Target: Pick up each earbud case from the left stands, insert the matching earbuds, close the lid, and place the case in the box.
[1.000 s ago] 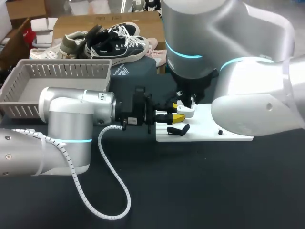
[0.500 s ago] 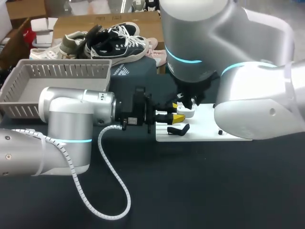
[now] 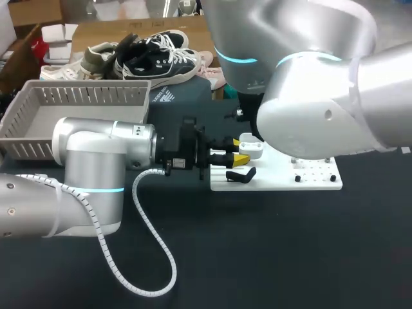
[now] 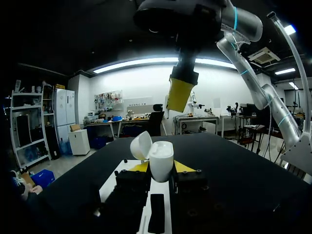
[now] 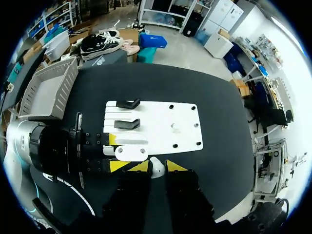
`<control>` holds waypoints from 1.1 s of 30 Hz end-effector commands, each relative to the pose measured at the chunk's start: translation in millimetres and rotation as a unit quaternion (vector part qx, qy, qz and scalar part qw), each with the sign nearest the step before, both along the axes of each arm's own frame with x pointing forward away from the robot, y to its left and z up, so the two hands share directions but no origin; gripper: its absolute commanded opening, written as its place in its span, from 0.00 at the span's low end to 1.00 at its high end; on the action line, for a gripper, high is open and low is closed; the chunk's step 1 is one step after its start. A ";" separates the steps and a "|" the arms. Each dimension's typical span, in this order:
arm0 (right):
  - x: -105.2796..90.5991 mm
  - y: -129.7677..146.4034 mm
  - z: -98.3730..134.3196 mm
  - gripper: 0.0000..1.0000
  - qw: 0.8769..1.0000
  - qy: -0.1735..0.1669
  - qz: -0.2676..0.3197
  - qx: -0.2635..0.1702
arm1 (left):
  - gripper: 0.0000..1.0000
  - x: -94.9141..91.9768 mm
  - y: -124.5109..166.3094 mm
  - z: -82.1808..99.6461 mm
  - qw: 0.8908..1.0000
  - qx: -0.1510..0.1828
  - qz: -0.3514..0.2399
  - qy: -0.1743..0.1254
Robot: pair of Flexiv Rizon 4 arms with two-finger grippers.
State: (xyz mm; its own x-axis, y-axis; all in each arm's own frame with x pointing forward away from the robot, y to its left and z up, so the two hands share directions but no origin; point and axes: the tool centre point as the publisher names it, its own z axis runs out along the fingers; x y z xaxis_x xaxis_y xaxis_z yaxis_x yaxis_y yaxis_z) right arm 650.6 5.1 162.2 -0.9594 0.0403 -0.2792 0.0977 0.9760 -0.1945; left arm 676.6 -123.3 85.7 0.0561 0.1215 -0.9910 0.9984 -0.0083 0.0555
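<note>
Earbud case (image 4: pixel 162 163) stands upright in the left tool (image 4: pixel 161 169), whose yellow tips clamp it from both sides, with the lid (image 4: pixel 141 145) swung open and tilted back. It is held at the edge of the white plate (image 3: pixel 309 181) on the dark worktop (image 3: pixel 257 257), near the black stands (image 5: pixel 126 123).

The right tool (image 5: pixel 155 165) hangs above it and appears to pinch a small white earbud (image 5: pixel 156 170) between its tips. Seen from that wrist, the case lies just ahead of the tips rather than squarely beneath them.

The step in hand looks like the insertion. To do it well, the right tool should first line up over the open cavity, keeping to the side away from the raised lid. It should then come straight down with the earbud turned to suit its socket. The left tool ought to keep the case level and firm. The earbud should be let go only once it is seated.

The grey box (image 3: pixel 77 103) waits behind the left arm.
</note>
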 end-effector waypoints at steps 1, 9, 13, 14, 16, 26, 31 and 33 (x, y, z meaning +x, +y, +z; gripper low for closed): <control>0.5 5.7 3.0 0.00 0.996 0.058 -0.061 -0.034 | 0.00 -0.6 -0.1 -0.4 1.000 -0.001 0.001 -0.001; -5.4 1.3 1.1 0.00 0.995 0.054 -0.071 -0.047 | 0.00 -0.6 -0.1 -0.4 1.000 -0.001 0.001 -0.001; -5.4 1.3 1.1 0.00 0.995 0.054 -0.071 -0.047 | 0.00 -0.6 -0.1 -0.4 1.000 -0.001 0.001 -0.001; -5.4 1.3 1.1 0.00 0.995 0.054 -0.071 -0.047 | 0.00 -0.6 -0.1 -0.4 1.000 -0.001 0.001 -0.001; -5.4 1.3 1.1 0.00 0.995 0.054 -0.071 -0.047 | 0.00 -0.6 -0.1 -0.4 1.000 -0.001 0.001 -0.001; 8.6 -0.5 6.6 0.00 0.972 0.053 -0.230 0.014 | 0.00 -0.6 -0.1 -0.4 1.000 -0.001 0.001 -0.001; 8.5 -2.8 12.9 0.00 0.954 0.036 -0.293 0.054 | 0.00 -0.6 -0.1 -0.4 1.000 -0.001 0.001 -0.001; 6.9 -5.3 13.7 0.00 0.945 0.033 -0.316 0.082 | 0.00 -0.6 -0.1 -0.4 1.000 -0.001 0.001 -0.001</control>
